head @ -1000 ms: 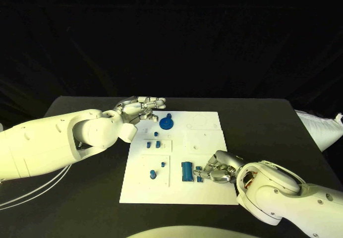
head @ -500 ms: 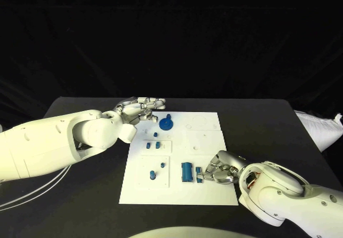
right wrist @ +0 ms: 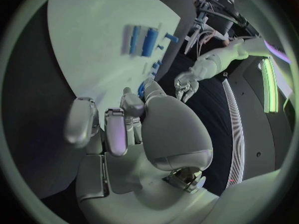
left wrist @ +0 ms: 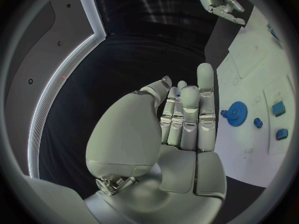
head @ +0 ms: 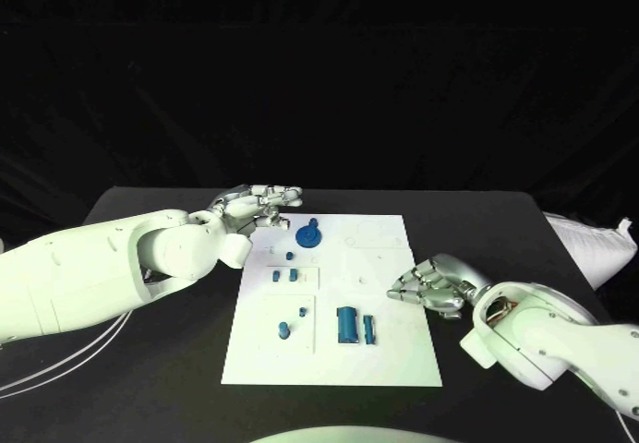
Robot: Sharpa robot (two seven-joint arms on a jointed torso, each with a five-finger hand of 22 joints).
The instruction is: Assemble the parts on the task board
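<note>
One white task board (head: 379, 355) is lying on one black tabletop (head: 160, 305). Blue parts are showing on the board as follows: one round gear-like disc (head: 309, 237); one long wide block (head: 347, 325); one narrow bar (head: 370, 329) lying just beside that block; and five small pieces, namely one (head: 291, 254) below the disc, a pair (head: 283, 273) side by side, and two more (head: 283, 328) lower down. Two white arms are reaching in, each carrying one silver hand: the left hand (head: 256, 203) and the right hand (head: 428, 288).
</note>
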